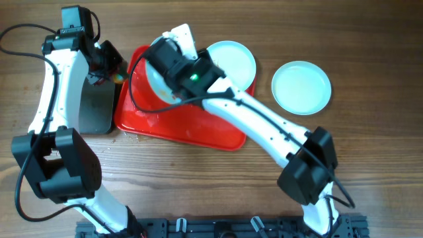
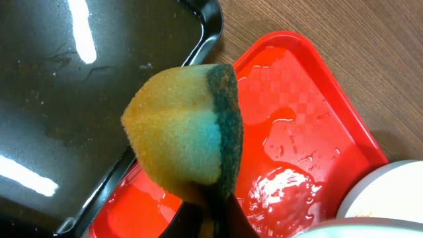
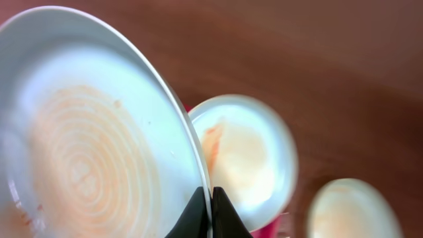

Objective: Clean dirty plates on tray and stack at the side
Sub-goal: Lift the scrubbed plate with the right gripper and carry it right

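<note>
The right gripper [image 3: 210, 198], above the red tray [image 1: 198, 132], pinched the rim of 1 tilted plate [image 3: 86, 152]; the left gripper [image 2: 211, 215] clamped a sponge [image 2: 182, 125] beside it. Scrubbing well likely needed the plate steady, face toward the sponge, dripping onto the tray. Its white face carried orange ring smears.

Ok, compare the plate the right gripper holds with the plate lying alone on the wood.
The held plate is tilted above the red tray, pinched at its rim by the right gripper; the lone plate lies flat on the table. The held plate carries orange smears; the lone plate looks clean from overhead. Both are round and pale.
</note>
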{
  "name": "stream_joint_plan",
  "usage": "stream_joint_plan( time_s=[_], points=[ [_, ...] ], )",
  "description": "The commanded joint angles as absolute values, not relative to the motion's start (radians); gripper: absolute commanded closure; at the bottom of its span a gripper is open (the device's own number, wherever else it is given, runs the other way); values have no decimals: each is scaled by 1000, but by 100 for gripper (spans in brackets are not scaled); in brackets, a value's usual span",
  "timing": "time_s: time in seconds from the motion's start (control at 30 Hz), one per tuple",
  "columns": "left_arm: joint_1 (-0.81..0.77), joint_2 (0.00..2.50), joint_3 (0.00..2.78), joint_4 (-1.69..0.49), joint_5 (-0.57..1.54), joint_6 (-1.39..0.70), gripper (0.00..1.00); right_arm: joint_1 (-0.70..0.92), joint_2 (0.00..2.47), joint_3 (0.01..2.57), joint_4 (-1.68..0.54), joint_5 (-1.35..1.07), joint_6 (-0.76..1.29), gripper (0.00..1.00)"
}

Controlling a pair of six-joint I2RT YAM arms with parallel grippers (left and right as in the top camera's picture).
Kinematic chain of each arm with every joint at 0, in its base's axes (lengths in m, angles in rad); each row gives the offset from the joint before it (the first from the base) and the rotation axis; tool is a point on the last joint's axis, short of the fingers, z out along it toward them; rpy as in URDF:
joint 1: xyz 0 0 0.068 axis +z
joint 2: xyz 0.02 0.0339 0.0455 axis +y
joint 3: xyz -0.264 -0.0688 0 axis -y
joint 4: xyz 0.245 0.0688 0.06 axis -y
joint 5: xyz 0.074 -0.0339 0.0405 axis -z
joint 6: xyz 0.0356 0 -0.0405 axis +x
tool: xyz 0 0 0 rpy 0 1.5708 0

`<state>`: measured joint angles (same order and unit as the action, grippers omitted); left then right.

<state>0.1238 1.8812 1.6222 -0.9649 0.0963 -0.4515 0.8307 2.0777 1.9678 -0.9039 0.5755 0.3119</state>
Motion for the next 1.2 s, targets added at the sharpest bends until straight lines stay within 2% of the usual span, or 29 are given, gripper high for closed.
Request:
stream_joint_plan(
  time_s=[0.0, 0.2, 0.23, 0.3, 0.37, 0.4, 0.43, 0.57, 0.67, 0.73, 0.93, 1.17],
  points=[
    [120, 1878, 1623, -962, 108, -449, 96, 755, 2123, 1913, -899, 195, 384, 96],
    [120, 1878, 1623, -958, 108, -449, 96, 706, 2262, 1873, -872, -72, 395, 96],
    [120, 1878, 1623, -958, 108, -449, 96, 706, 2285, 1873, -871, -103, 393, 92],
    [120, 1878, 1623, -959, 108, -450, 96, 706, 2299, 1873, -871, -132, 392, 79],
    [120, 1878, 1623, -959, 108, -449, 96, 702, 2297, 1877, -877, -136, 391, 55],
    [120, 1878, 1623, -959, 108, -449, 96, 695, 2294, 1889, -891, -146, 383, 46],
    [120, 1878, 1623, -959, 108, -449, 96, 678, 2286, 1917, -926, -184, 368, 42],
    [120, 1878, 1623, -959, 108, -449, 96, 580, 2222, 1982, -1078, -252, 369, 41],
    [120, 1878, 1623, -958, 108, -449, 96, 464, 2192, 1981, -1242, -251, 321, 41],
    [120, 1878, 1623, -957, 108, -449, 96, 418, 2193, 1925, -1277, -236, 273, 43],
    [120, 1878, 1623, -954, 108, -449, 96, 392, 2193, 1779, -1230, -143, 279, 47],
    [120, 1878, 1623, -955, 108, -449, 96, 391, 2194, 1678, -1113, -32, 290, 57]
  ],
)
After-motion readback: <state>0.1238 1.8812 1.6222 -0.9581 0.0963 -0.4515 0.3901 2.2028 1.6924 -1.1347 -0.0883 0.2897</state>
